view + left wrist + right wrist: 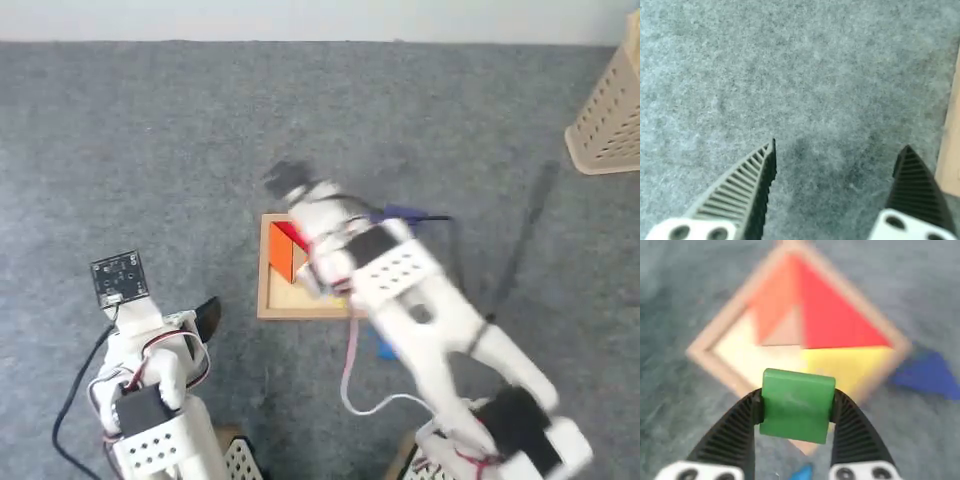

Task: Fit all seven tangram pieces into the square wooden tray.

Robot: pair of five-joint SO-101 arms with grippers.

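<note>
Right gripper (pixel 797 399), fingers (pixel 735 435) clamped on the green piece (pixel 797 415), above the square wooden tray (pixel 702 351); left gripper (pixel 839 146), fingers apart, over the grey worktop (pixel 790 60).

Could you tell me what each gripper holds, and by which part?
The right gripper clamps the green tangram piece by two opposite edges; the left gripper is open and empty.

The right end effector (pixel 797 401) pinches a green square block (pixel 797 415) over the square wooden tray (pixel 702 351), which holds a red triangular piece (pixel 832 315).
</note>
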